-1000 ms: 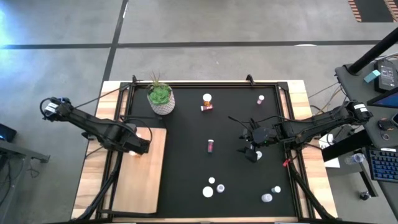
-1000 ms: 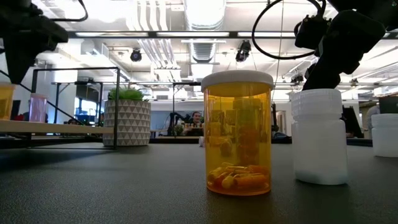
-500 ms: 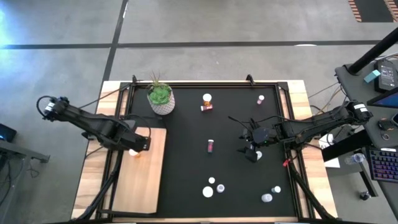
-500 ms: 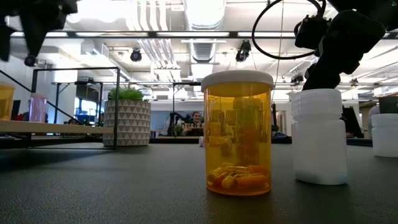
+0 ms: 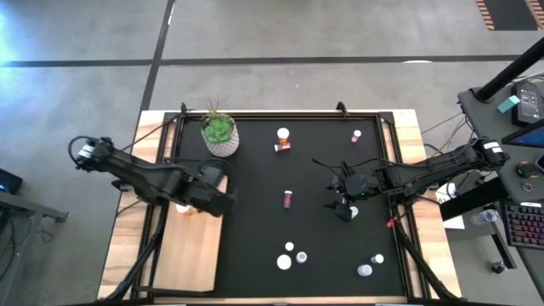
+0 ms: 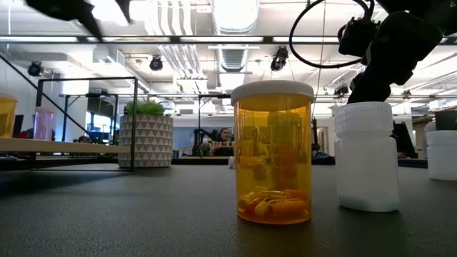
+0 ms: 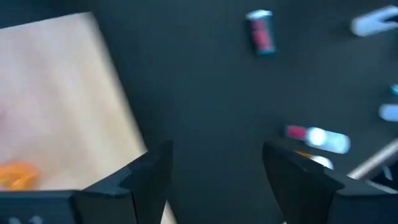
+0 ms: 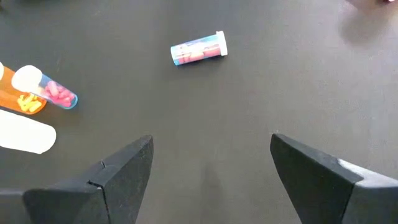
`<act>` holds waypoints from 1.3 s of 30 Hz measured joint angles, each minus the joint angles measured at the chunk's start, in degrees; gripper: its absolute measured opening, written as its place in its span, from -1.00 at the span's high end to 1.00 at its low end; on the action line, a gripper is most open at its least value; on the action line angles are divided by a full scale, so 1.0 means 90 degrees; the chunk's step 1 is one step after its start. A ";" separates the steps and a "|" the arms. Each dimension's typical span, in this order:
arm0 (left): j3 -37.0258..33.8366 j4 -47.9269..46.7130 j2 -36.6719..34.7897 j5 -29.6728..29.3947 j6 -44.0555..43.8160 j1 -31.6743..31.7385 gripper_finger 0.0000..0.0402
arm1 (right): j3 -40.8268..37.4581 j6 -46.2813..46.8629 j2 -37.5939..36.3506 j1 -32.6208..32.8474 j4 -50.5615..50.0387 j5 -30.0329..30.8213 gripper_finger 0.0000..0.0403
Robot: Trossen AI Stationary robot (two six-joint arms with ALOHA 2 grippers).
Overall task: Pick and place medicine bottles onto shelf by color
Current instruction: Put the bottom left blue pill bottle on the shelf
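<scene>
Left gripper (image 5: 223, 202), fingers spread and empty, hangs at the shelf's (image 5: 191, 255) edge while the right gripper (image 5: 343, 206), also spread, waits mid-mat; the nearest toppled pink bottle (image 5: 287, 200) looks light, stiff and roll-prone, best pinched across its body.

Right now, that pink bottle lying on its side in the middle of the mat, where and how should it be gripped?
Grip the pink bottle across the middle of its body, coming straight down from above. It lies flat on the mat with open space around it, so fingers set across its short width should close on the round sides. The right gripper, open, is the nearer one.
</scene>
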 joint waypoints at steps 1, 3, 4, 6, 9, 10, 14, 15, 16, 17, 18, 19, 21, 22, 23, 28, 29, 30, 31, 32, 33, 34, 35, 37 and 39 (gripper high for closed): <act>0.0128 0.0219 0.0193 0.0000 0.0174 0.0003 -0.15 | 0.0000 0.0000 0.0000 0.0000 0.0000 -0.0002 -0.57; 0.0366 0.0745 0.0560 0.0000 0.0619 0.0000 -0.15 | 0.0000 0.0000 0.0000 0.0000 0.0000 0.0000 -0.57; 0.0476 0.0956 0.0741 0.0000 0.0866 0.0000 -0.15 | 0.0000 0.0000 0.0000 0.0001 0.0002 -0.0001 -0.57; 0.0671 0.1370 0.1094 0.0000 0.1368 0.0000 -0.15 | 0.0000 0.0000 0.0001 0.0002 0.0000 -0.0002 -0.57; 0.0928 0.1867 0.1612 -0.0001 0.2061 -0.0003 -0.15 | 0.0000 0.0000 0.0000 0.0000 0.0000 -0.0002 -0.57; 0.0988 0.2018 0.1774 0.0000 0.2259 -0.0005 -0.15 | 0.0000 0.0000 0.0000 0.0002 0.0000 -0.0002 -0.57; 0.1242 0.2702 0.2359 0.0007 0.3220 -0.0024 -0.15 | 0.0000 0.0000 0.0000 0.0002 0.0002 -0.0002 -0.57; 0.1327 0.2843 0.2490 0.0036 0.3478 -0.0024 -0.15 | 0.0000 0.0000 0.0000 0.0002 0.0000 -0.0001 -0.57; 0.1402 0.2972 0.2609 0.0122 0.3692 -0.0024 -0.15 | 0.0000 -0.0002 0.0001 0.0001 0.0000 -0.0001 -0.57; 0.1452 0.3105 0.2730 0.0172 0.3836 -0.0026 -0.15 | 0.0000 0.0000 0.0000 0.0000 0.0000 -0.0002 -0.57; 0.1484 0.3172 0.2826 0.0229 0.3882 -0.0026 -0.15 | 0.0000 0.0000 0.0000 0.0002 0.0002 -0.0002 -0.57; 0.1504 0.3228 0.2906 0.0314 0.3912 -0.0026 -0.15 | 0.0000 -0.0002 0.0000 0.0002 0.0000 -0.0002 -0.57; 0.1516 0.3360 0.3031 0.0503 0.4060 -0.0040 -0.15 | 0.0000 0.0000 0.0000 0.0001 0.0000 -0.0002 -0.57; 0.1516 0.3420 0.3075 0.0532 0.4212 -0.0065 -0.15 | 0.0000 0.0000 0.0000 0.0000 0.0000 -0.0002 -0.57; 0.1518 0.3514 0.3128 0.0532 0.4371 -0.0097 -0.15 | 0.0000 0.0000 0.0002 0.0000 0.0000 -0.0001 -0.57; 0.1519 0.3877 0.3279 0.0389 0.5447 -0.0309 -0.15 | 0.0000 0.0000 0.0001 0.0002 -0.0001 -0.0001 -0.57; 0.1519 0.3913 0.3299 0.0309 0.5682 -0.0342 -0.15 | 0.0000 -0.0001 0.0000 0.0001 -0.0002 -0.0002 -0.57; 0.1519 0.3954 0.3315 0.0218 0.5912 -0.0371 -0.15 | 0.0000 -0.0001 0.0001 0.0002 0.0002 -0.0002 -0.57; 0.1516 0.4048 0.3333 0.0150 0.6152 -0.0402 -0.15 | 0.0000 -0.0001 0.0000 0.0000 0.0000 -0.0002 -0.57; 0.1516 0.4199 0.3358 0.0123 0.6429 -0.0431 -0.15 | 0.0000 -0.0001 0.0001 0.0002 -0.0002 -0.0002 -0.57; 0.1513 0.4344 0.3388 0.0108 0.6708 -0.0458 -0.15 | 0.0000 0.0000 0.0001 0.0002 0.0000 -0.0001 -0.57; 0.1504 0.4448 0.3417 0.0085 0.7006 -0.0480 -0.15 | 0.0000 0.0000 0.0001 0.0001 0.0000 -0.0002 -0.57; 0.1471 0.4541 0.3437 0.0061 0.7299 -0.0519 -0.15 | 0.0000 -0.0002 0.0002 0.0000 0.0000 -0.0002 -0.57; 0.1425 0.4680 0.3513 -0.0031 0.7760 -0.0550 -0.15 | 0.0000 0.0000 0.0000 0.0000 0.0000 0.0000 -0.57; 0.1376 0.4718 0.3559 -0.0032 0.7878 -0.0557 -0.15 | 0.0000 -0.0001 0.0001 0.0002 -0.0002 -0.0002 -0.57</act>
